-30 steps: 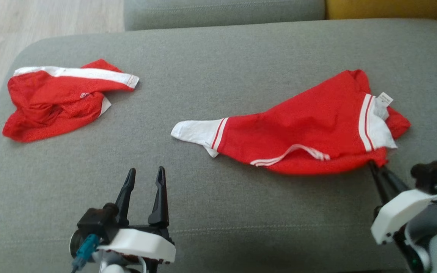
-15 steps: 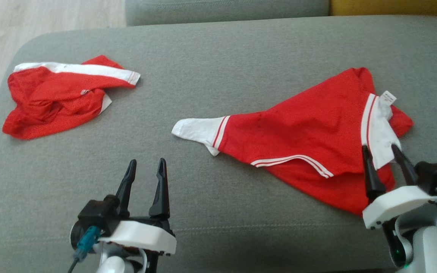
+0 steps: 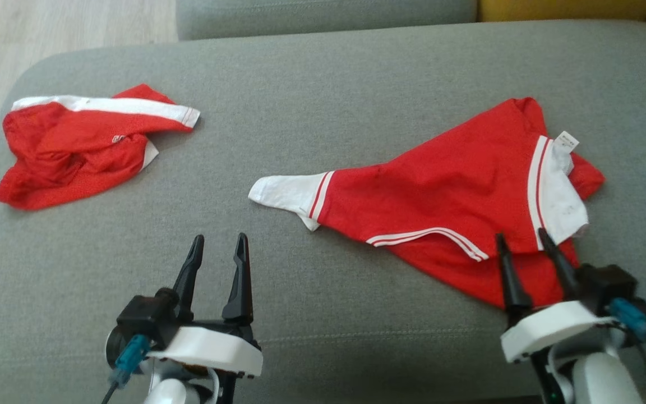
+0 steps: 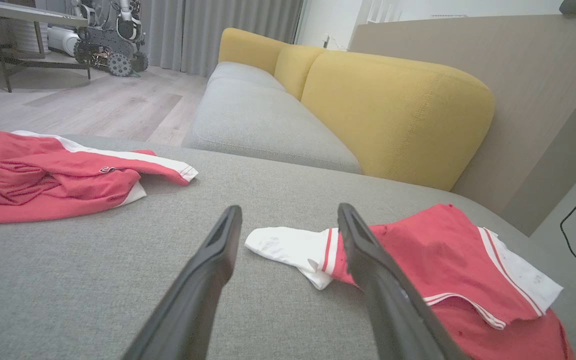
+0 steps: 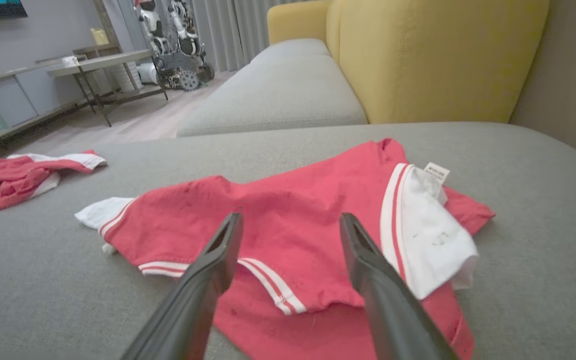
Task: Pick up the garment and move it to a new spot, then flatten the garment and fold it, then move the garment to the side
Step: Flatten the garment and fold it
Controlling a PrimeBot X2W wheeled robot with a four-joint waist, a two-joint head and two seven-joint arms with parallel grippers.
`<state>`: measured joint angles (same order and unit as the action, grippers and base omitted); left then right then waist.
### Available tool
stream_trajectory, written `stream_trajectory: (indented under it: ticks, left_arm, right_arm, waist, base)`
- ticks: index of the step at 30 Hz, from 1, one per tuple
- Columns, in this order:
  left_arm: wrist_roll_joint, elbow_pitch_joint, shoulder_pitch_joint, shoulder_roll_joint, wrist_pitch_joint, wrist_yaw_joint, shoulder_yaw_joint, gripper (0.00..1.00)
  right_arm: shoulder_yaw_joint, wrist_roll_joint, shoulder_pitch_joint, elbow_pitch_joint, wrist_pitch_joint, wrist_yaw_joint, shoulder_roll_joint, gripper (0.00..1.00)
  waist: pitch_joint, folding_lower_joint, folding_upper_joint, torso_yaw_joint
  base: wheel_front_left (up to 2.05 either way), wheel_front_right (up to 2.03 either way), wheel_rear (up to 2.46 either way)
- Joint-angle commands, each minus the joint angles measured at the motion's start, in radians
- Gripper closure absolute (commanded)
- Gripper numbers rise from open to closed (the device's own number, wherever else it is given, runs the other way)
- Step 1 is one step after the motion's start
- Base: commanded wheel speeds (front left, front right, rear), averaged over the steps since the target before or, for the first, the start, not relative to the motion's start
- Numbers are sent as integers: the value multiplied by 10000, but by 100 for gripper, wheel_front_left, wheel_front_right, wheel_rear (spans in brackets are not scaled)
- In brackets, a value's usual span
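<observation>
Red garment [image 3: 446, 191] on grey cushion [image 3: 323, 95], wooden floor [image 3: 48, 28] beyond

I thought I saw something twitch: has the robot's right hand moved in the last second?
Yes. The right hand has opened and shifted left along the sofa cushion, toward the crumpled garment that stayed put.

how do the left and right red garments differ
The left garment is bunched into a crumpled heap; the right garment is spread out longer and flatter. The right garment shows a white tag; the left garment shows a long white band along its far edge. Both are red with white trim, on the grey cushion.
</observation>
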<state>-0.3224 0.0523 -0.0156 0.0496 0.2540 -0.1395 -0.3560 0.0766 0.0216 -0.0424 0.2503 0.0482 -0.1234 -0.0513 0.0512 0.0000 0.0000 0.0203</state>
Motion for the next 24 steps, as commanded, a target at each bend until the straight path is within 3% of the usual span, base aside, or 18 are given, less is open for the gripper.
stream_trajectory:
  ticks: [1, 12, 24]
  left_arm:
    - [66, -369, 421, 6, 78, 38, 269, 0]
    - [107, -323, 803, 6, 78, 99, 80, 0]
    - [88, -362, 1069, 6, 78, 63, 37, 0]
  right_arm:
    - [366, -193, -538, -73, 72, -73, 3, 0]
    - [461, -1206, -2119, 2716, -40, -73, -429, 0]
    - [-3, -2081, -3121, 4512, 330, -73, -579, 0]
  waist:
    - [131, 0, 0, 80]
    - [964, 0, 0, 800]
    - [1437, 0, 0, 1146]
  base:
    - [0, 0, 0]
    - [0, 0, 0]
    - [0, 0, 0]
